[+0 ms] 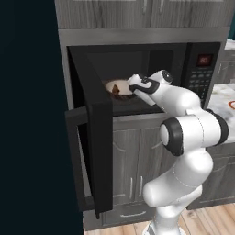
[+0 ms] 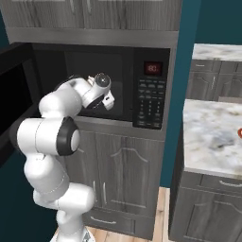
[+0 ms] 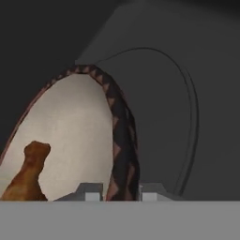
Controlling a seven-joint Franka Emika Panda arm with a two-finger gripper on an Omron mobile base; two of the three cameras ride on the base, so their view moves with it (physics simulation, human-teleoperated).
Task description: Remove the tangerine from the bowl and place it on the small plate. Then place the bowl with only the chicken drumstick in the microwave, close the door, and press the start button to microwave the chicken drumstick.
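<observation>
The microwave stands with its door swung wide open to the left. Inside it sits the brown bowl with a cream inside, holding the dark-brown chicken drumstick. My gripper reaches into the cavity, shut on the bowl's patterned rim, one fingertip inside the bowl and one outside. From the left base view the hand sits at the bowl's right edge. A sliver of the small plate with its red rim shows on the counter at far right. The tangerine is out of view.
The keypad and red display sit right of the cavity. The round turntable ring lies under the bowl. Grey cabinets stand above and below, and a marble counter lies to the right. The open door juts out at left.
</observation>
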